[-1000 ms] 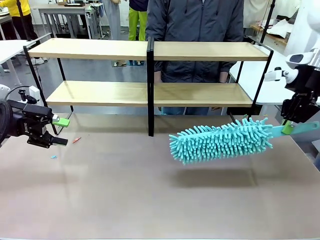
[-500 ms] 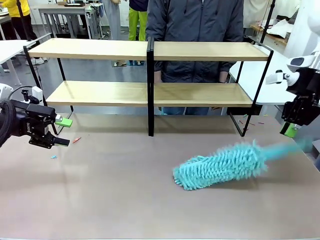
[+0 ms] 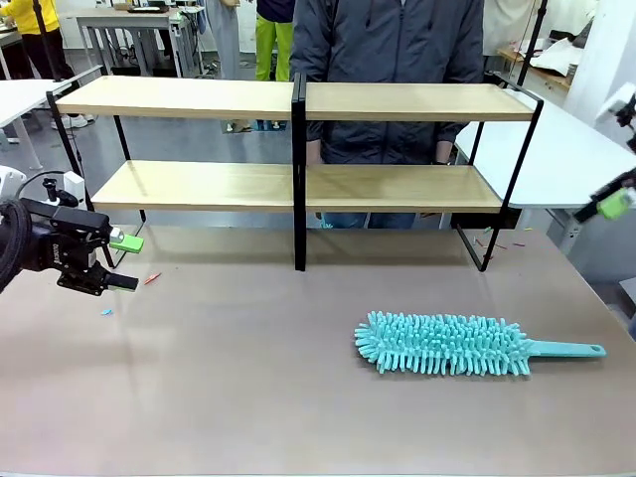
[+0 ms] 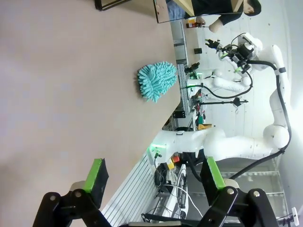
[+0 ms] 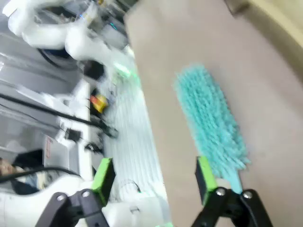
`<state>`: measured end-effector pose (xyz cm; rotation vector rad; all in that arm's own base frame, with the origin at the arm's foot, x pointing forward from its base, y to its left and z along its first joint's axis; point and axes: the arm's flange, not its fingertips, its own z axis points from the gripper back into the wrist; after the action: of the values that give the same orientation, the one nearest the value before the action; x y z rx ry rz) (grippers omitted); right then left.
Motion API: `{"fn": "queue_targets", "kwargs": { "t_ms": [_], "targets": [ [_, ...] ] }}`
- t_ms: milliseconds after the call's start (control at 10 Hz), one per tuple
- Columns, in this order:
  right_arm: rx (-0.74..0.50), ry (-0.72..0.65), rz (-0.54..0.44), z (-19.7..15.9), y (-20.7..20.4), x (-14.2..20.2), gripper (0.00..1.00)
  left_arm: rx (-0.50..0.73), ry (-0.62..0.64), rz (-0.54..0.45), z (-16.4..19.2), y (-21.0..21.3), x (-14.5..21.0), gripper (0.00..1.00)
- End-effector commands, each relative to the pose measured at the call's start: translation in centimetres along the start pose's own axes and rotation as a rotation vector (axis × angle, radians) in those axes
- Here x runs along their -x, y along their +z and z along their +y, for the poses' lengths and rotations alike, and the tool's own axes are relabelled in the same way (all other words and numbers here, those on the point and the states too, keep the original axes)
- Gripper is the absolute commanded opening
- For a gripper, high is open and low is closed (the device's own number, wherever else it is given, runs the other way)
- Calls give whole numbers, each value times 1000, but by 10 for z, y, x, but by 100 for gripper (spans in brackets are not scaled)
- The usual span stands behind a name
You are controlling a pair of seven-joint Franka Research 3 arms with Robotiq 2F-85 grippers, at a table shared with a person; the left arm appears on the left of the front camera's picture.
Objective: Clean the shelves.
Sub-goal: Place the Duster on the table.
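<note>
**Teal duster down, shelves bare**

Teal duster (image 3: 445, 345) lies flat on the counter (image 3: 248, 378), handle toward the robot's right edge, well apart from both tools. Shelves (image 3: 298, 186) stand at the counter's far side, both wood tiers bare, a person behind them.

Left tool (image 4: 154, 174): jaws wide, holding nothing, parked low at the left edge. Right tool (image 5: 154, 174): jaws wide, nothing between the pads, raised above the duster.

Step in hand looks like parking the duster. If more wiping is wanted, regrasp at the bare handle, not the fluffy head, and keep the head level with a board.

Front view gives the shelves whole and the handle's lie. Right wrist view, blurred, looks down along the duster's length. Left wrist view shows the duster head end-on, far across the counter.
</note>
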<state>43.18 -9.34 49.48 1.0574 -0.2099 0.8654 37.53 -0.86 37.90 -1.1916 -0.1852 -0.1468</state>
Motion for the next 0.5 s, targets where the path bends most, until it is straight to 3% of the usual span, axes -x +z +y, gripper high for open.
{"fn": "queue_targets", "kwargs": {
  "t_ms": [0, 200, 300, 400],
  "targets": [
    [-373, -311, -544, -22, -27, -19, 100, 12, -14, -2, 0, 0, 1, 100],
    [-461, -386, -447, -7, -69, -24, 95, 12, -14, -2, 0, 0, 1, 100],
    [-434, -505, -378, 3, -88, -19, 95, 12, -14, -2, 0, 0, 1, 100],
    [-241, -722, -359, 7, -84, -5, 95, 12, -14, -2, 0, 0, 1, 100]
  ]
}}
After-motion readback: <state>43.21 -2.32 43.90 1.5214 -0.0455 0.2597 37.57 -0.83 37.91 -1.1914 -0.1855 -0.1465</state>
